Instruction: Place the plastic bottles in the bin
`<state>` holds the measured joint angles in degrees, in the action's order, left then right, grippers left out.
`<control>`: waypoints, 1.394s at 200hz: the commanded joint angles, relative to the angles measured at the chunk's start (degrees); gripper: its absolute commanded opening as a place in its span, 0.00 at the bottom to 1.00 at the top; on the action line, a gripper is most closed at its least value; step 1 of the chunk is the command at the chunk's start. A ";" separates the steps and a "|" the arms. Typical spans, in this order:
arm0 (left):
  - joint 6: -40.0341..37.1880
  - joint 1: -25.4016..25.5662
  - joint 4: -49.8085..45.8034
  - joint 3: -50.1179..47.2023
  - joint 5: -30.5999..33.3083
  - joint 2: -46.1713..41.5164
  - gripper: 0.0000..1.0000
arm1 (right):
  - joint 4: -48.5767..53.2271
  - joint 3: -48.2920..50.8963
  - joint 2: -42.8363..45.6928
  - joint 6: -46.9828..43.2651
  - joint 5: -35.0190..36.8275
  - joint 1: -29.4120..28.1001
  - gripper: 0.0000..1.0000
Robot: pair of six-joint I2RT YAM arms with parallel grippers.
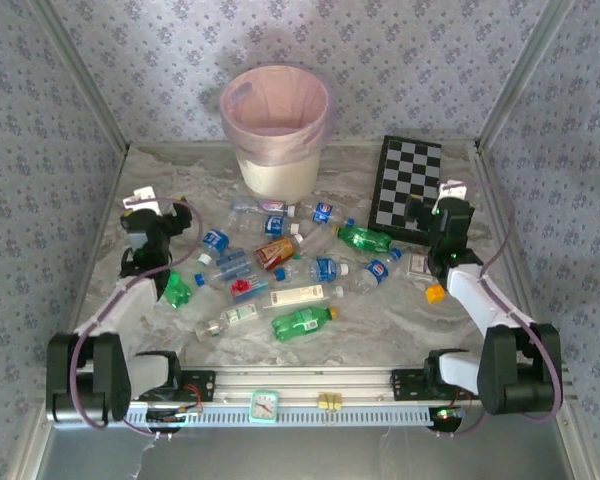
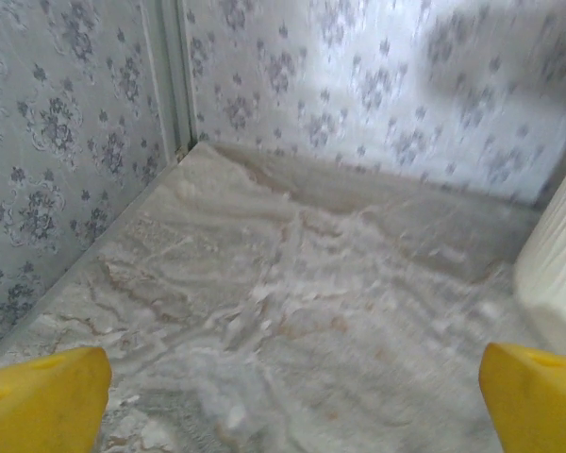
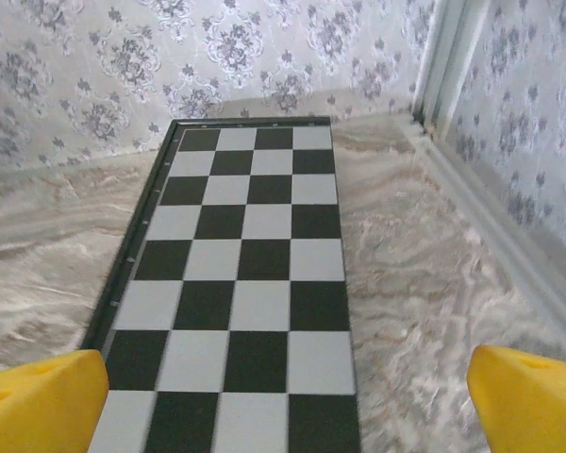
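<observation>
The marbled grey-beige table (image 2: 264, 283) runs back to walls (image 2: 377, 75) papered in pale floral damask, which meet at a metal corner post (image 2: 168, 75). The left gripper (image 2: 292, 406) is released, with nothing between its yellow tips; bare marble lies ahead and the bin (image 2: 558, 264) stands off its right tip. The right gripper (image 3: 283, 396), likewise spread and empty, looks along the checkerboard (image 3: 255, 245). The plastic bottles (image 1: 325, 268) lie scattered between the two grippers
</observation>
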<state>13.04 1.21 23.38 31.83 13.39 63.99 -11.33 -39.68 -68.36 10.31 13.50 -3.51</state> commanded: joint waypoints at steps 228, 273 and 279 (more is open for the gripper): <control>27.06 19.79 -10.23 0.44 -2.08 0.35 1.00 | 30.66 -0.22 -11.83 59.24 -11.92 -20.65 0.92; 27.48 19.79 -10.20 0.42 -0.51 0.33 1.00 | 28.44 1.19 -13.25 58.51 -12.27 -20.56 0.73; 27.50 19.76 -10.19 0.42 -0.40 0.35 1.00 | 28.40 1.28 -13.23 58.11 -12.20 -20.57 0.70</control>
<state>39.79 20.75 13.41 31.40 11.33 65.63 17.87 -39.27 -81.28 68.66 1.21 -23.77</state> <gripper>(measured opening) 0.997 0.748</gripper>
